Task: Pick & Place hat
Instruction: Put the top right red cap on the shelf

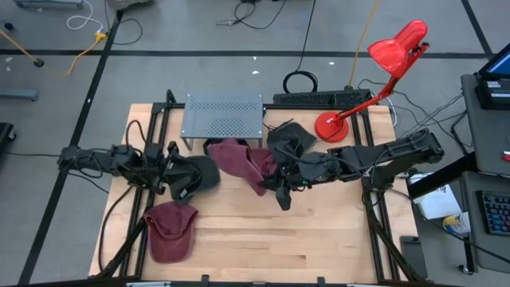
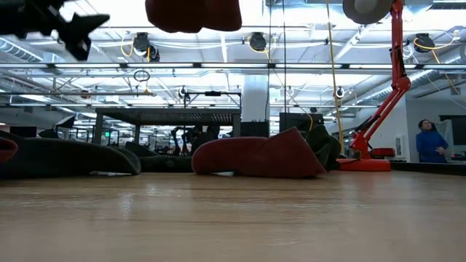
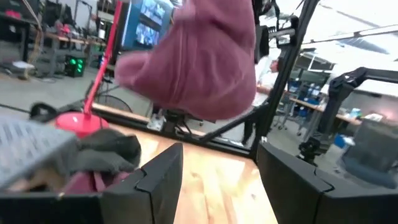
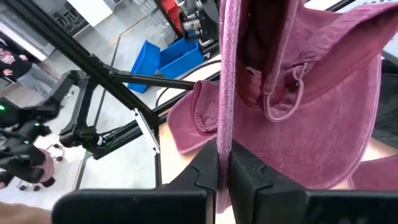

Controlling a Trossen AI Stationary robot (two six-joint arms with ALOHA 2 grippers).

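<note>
My right gripper (image 1: 275, 182) is shut on a maroon hat (image 4: 311, 87), which it holds well above the table; the hat shows at the top of the low view (image 2: 193, 14) and in the left wrist view (image 3: 199, 56). A second maroon hat (image 2: 255, 156) lies on the table below it. My left gripper (image 3: 217, 180) is open and empty, above a black hat (image 1: 201, 171) on the table's left. A maroon cap (image 1: 171, 231) lies on the near left of the table. Another black hat (image 1: 291, 139) lies near the lamp. My right gripper pinches the maroon hat's brim edge (image 4: 224, 118) between its two shut fingers (image 4: 255, 174). It comes at the hat from the table's right side. The hat's crown (image 4: 323, 81) stretches out beyond the fingertips, and the hat is lifted clear of the table.
A grey perforated rack (image 1: 223, 115) stands at the table's far middle. A red desk lamp (image 1: 335, 126) stands at the far right with its head (image 1: 398, 48) raised. Bare wood lies toward the near middle and right (image 1: 303, 239). A person (image 2: 426, 142) stands far behind the table.
</note>
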